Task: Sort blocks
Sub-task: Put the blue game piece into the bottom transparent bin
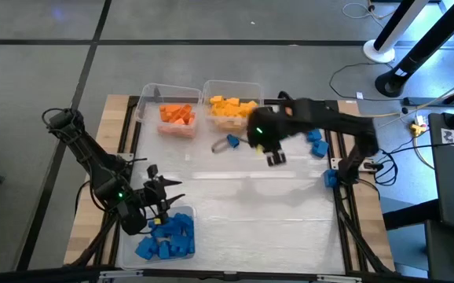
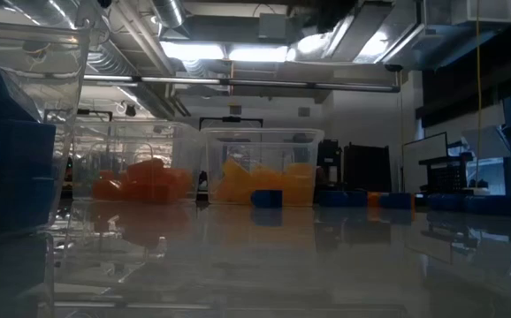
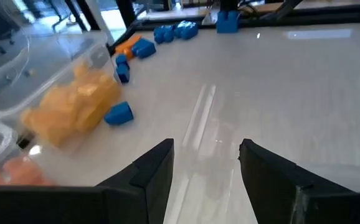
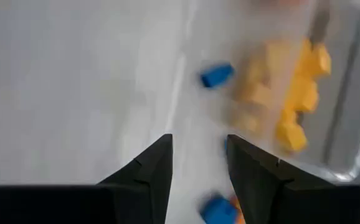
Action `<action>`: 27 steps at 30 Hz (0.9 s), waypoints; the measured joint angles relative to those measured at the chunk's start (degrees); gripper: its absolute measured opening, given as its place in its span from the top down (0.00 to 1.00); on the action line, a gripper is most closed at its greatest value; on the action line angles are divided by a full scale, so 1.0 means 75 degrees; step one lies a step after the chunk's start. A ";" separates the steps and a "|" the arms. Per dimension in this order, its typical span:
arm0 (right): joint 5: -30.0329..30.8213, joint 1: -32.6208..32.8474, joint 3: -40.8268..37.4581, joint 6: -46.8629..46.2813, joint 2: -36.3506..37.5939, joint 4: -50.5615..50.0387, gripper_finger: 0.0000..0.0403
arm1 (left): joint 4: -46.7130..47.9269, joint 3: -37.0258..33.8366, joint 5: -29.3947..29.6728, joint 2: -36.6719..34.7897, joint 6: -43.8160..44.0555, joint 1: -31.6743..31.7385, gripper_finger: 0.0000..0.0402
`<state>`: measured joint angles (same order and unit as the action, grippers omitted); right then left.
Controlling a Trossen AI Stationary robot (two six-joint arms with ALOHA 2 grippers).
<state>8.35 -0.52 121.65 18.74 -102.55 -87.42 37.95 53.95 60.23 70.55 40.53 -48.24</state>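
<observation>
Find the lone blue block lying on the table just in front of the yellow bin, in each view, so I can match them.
High view: lone blue block, below the yellow bin.
Low view: mid-picture, before the yellow bin.
Left wrist view, beside the bin's yellow pile.
Right wrist view: probably the upper blue block; another sits lower.
Shared landmark: the yellow bin.

The high view is looking straight down on the white table (image 1: 290,228); the low view is skimming level across it toward the clear plastic bin of yellow blocks (image 2: 263,168), shared by all four views.

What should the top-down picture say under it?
Right gripper hovers open near a stray blue block; left gripper waits over the blue bin.
</observation>
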 joint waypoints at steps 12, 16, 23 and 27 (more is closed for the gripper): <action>0.3495 0.1175 -0.1921 -0.2542 0.0572 0.0691 0.62 | 0.0011 0.0000 -0.0008 0.0002 -0.0002 0.0162 0.58; 0.3544 0.1056 -0.3282 -0.2669 0.0538 0.2391 0.62 | 0.0008 0.0000 -0.0141 0.0002 -0.0008 0.0167 0.58; 0.2385 0.0705 -0.5203 -0.2457 0.0348 0.5808 0.62 | 0.0009 0.0000 -0.0269 0.0002 -0.0008 0.0176 0.58; 0.2071 0.0541 -0.5829 -0.2491 0.0122 0.7465 0.62 | -0.0011 0.0000 -0.0278 0.0002 -0.0008 0.0192 0.58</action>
<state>23.88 3.54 77.94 0.06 -101.63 -31.43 37.87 53.95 58.15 70.57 40.47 -46.80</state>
